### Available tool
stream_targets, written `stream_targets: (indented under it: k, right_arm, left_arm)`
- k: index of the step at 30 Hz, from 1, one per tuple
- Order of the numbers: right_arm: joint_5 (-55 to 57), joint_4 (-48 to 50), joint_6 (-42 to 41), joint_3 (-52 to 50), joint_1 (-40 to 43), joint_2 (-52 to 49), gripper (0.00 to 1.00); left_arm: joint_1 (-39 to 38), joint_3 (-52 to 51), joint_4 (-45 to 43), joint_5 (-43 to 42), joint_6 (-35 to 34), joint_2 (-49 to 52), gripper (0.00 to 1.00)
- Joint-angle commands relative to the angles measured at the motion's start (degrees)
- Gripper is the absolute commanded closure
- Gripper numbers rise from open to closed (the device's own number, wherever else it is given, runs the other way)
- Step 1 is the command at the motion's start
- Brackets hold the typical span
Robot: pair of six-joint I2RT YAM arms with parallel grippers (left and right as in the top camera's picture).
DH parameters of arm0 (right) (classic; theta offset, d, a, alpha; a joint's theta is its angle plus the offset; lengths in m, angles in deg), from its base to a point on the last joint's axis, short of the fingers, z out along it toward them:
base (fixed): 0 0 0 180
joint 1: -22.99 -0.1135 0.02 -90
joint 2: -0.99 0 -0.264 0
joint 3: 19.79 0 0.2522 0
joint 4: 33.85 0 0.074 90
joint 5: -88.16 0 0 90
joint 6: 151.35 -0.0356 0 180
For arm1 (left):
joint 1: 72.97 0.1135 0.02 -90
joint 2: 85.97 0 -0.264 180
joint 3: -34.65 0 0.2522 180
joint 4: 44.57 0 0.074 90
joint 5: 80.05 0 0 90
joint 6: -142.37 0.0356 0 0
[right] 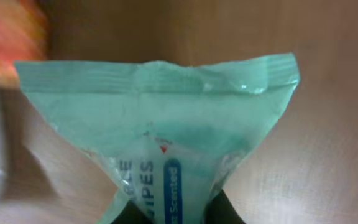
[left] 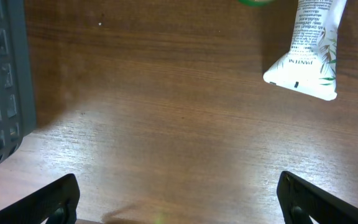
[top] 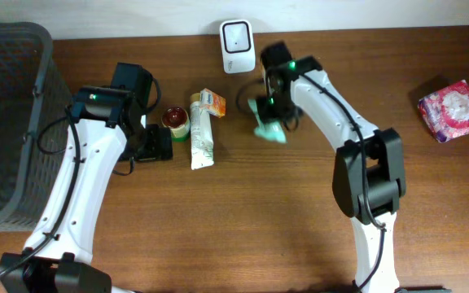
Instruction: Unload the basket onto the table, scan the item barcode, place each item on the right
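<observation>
Wipes pack [right: 160,106], pinched around its middle by the closed right gripper [right: 169,216], may crumple or slip, hiding its barcode. Left gripper [left: 179,200] gapes empty.

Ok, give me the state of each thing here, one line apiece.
left gripper: open, empty.
right gripper: shut on the wipes pack.
wipes pack: pinched around its middle.
tube: lying flat, untouched.
scanner: standing upright, untouched.
pink packet: lying apart, untouched.
</observation>
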Motion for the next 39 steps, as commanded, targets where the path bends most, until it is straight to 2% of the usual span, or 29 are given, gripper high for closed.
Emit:
stream_targets:
  k: [1, 7, 15, 17, 24, 29, 39]
  right_arm:
    - [-0.15, 8.02, -0.74, 3.41, -0.37, 0.11, 0.92]
    - [-0.09, 34.4, -0.7, 3.13, -0.35, -1.01, 0.92]
    - [0.76, 59.52, -0.7, 3.13, -0.26, -9.01, 0.89]
    - [1.44, 63.32, -0.74, 3.13, -0.26, -10.78, 0.9]
    - [4.26, 64.08, -0.7, 3.13, -0.26, -11.47, 0.9]
    - [7.89, 67.76, -0.68, 3.13, -0.2, -11.47, 0.86]
    - [7.87, 70.51, -0.7, 3.15, -0.42, -14.14, 0.87]
  left_arm:
    - [0.15, -0.26, 0.04, 0.42, -0.57, -0.85, 0.01]
    - [0.15, -0.26, 0.04, 0.42, -0.57, -0.85, 0.01]
    - [0.15, -0.26, 0.04, 0.39, -0.57, -0.85, 0.01]
    - [0.15, -0.26, 0.04, 0.42, -0.57, -0.85, 0.01]
    - [0.15, -0.26, 0.04, 0.42, -0.57, -0.85, 0.01]
    - [0.15, -0.26, 0.07, 0.42, -0.57, -0.85, 0.01]
    - [0.15, -0.26, 0.07, 0.42, -0.57, -0.85, 0.01]
